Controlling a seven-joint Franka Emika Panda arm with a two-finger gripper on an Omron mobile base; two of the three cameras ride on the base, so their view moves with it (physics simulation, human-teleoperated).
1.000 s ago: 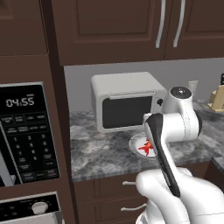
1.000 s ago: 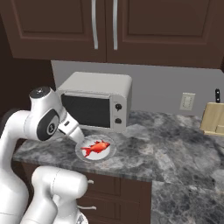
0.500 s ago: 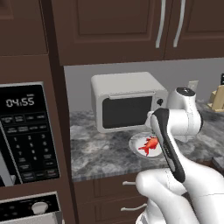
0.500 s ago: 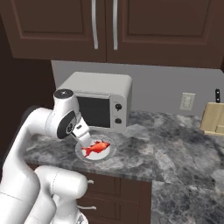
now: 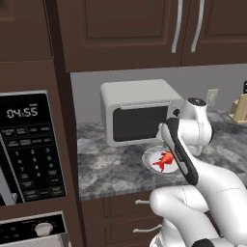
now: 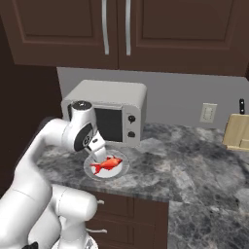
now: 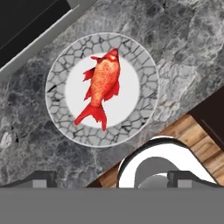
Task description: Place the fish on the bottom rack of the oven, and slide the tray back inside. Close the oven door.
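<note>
1. Tool (image 7: 111, 177) tips are showing as two small dark blocks at the bottom of the hand view, set wide apart with nothing between them, so the fingers are standing spread.
2. Beyond those tips the fish (image 7: 100, 87) is lying well clear of them, untouched, with its head pointing away from the tool and its tail fanning back toward it.
3. In the right base view the tool (image 6: 100, 154) is hanging just above and beside the fish (image 6: 107, 164), at the near left edge of the plate; whether it is touching anything there cannot be told.
4. The fish is resting on the plain white centre of a round plate (image 7: 146, 66) with a grey crackle-patterned rim.
5. The plate is sitting on the dark marbled grey table (image 6: 185, 160), close to its front edge, right in front of the white toaster oven.
6. In the left base view the fish (image 5: 164, 159) is peeking out beside the robot's forearm, and a black built-in microwave (image 5: 29, 144) reading 04:55 is standing to the far left.
7. A wooden knife block (image 6: 237, 131) is standing far to the right on the table.
</note>
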